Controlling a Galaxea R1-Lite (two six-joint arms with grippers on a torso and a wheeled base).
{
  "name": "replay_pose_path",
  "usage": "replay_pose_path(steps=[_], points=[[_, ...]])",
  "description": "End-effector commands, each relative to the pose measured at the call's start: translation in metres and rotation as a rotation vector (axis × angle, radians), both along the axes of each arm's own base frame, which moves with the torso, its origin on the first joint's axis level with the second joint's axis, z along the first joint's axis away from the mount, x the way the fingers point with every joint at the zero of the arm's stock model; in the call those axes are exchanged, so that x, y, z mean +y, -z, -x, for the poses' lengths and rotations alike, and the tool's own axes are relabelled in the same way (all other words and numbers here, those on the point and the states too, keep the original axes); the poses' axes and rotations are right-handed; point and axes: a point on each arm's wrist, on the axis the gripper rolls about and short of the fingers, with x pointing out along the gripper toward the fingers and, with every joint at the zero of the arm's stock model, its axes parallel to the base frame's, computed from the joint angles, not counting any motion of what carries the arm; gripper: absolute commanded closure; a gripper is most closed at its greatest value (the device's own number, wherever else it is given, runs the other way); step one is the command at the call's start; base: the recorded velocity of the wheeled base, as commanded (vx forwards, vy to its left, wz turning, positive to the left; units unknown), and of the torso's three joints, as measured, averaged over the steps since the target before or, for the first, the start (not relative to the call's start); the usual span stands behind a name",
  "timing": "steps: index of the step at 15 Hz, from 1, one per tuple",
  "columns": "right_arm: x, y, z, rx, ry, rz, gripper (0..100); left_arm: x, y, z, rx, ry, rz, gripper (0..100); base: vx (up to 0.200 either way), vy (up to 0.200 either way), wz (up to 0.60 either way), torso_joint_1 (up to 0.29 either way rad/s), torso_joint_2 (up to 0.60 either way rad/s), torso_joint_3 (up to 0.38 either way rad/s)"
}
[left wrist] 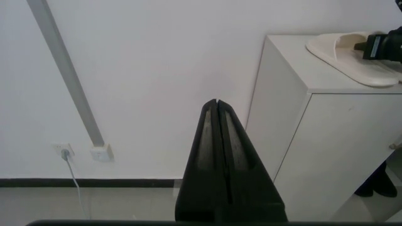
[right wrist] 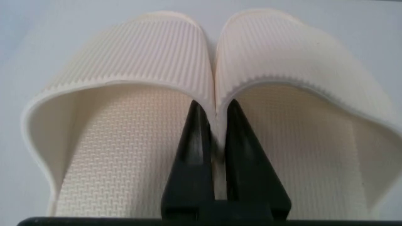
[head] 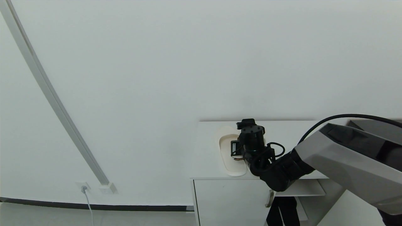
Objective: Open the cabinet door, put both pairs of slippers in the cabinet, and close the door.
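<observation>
Atop the cabinet (head: 204, 157), the right hand (right wrist: 217, 108), in from five o'clock, pinches the cream slippers (right wrist: 119, 75) by their touching walls; one could slip out mid-lift.

Bright, flat, diffuse indoor light. The plain white wall (head: 201, 56) is almost washed out, with low contrast. A faint soft shadow runs along the back edge of the white cabinet top (head: 207, 150). The head view bows the straight grey wall conduit (head: 54, 97), a wide-angle distortion. The cream ribbed foam slippers (right wrist: 157, 69) are sharp. The black right pincer (right wrist: 216, 112) sits close to the lens, slightly soft, with a dull sheen.
</observation>
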Motion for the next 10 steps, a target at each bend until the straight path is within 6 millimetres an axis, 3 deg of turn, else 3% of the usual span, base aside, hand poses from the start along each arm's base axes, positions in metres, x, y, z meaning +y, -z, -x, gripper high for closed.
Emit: replay_pose_path(steps=[1,5,7,8,10], points=[[0.0,-0.001,0.0,-0.002,0.001,-0.001,100,0.0,0.0,0.0,0.001,-0.001,0.001,100,0.0,0.0,0.0,0.0,0.0,0.0],[-0.001,-0.005,0.001,-0.011,0.0,-0.008,100,0.0,0.0,0.0,0.001,-0.001,0.001,100,0.0,0.0,0.0,0.0,0.0,0.0],[-0.003,-0.023,0.011,-0.033,-0.009,-0.03,100,0.0,0.0,0.0,0.003,-0.001,0.001,100,0.0,0.0,0.0,0.0,0.0,0.0],[-0.006,-0.041,0.03,-0.045,-0.061,-0.05,100,0.0,0.0,0.0,0.001,-0.001,0.001,100,0.0,0.0,0.0,0.0,0.0,0.0],[-0.015,-0.059,0.06,-0.049,-0.157,-0.069,100,0.0,0.0,0.0,0.001,-0.001,0.002,100,0.0,0.0,0.0,0.0,0.0,0.0]])
